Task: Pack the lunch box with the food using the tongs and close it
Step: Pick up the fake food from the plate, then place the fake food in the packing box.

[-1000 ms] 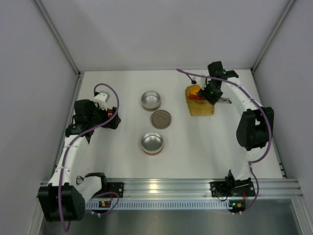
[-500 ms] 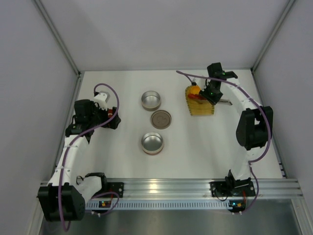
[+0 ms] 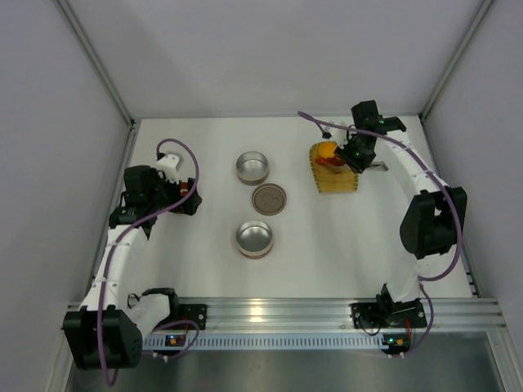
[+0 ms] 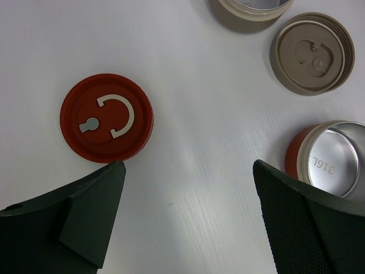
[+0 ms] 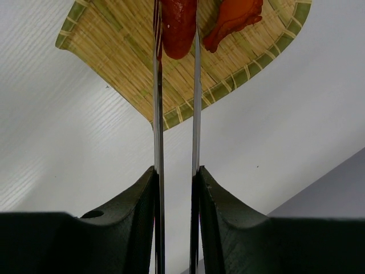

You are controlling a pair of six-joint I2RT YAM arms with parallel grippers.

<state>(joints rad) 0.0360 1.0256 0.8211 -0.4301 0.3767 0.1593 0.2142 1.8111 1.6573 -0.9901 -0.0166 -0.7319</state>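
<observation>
Right wrist view: nearest the lens, the right gripper (image 5: 175, 171) has drawn its two dark fingers closer together over the last second. They now clamp the tongs (image 5: 195, 114), one finger pressing each silver arm. The arms run away from the camera almost parallel, with a slim gap between them. At their far tips a glossy red sausage piece (image 5: 178, 28) sits pinched between them, over the woven tray (image 5: 114, 51). A second red piece (image 5: 234, 20) lies just beside it on the tray, to the right. This squeeze looks like the pick-up of the first piece. Whether it has left the weave cannot be told.

Top external view: the near tin (image 3: 254, 238) stands open, then a brown lid (image 3: 269, 198), then the far tin (image 3: 252, 167), also open and unfilled. All are well apart from the tray at far right. There the right wrist has shifted slightly toward the back wall. A round orange piece (image 3: 326, 149) rests at the tray's far end.

Left wrist view: the left gripper (image 4: 185, 171) is spread wide, holding nothing, above the table near a red lid (image 4: 106, 118).
</observation>
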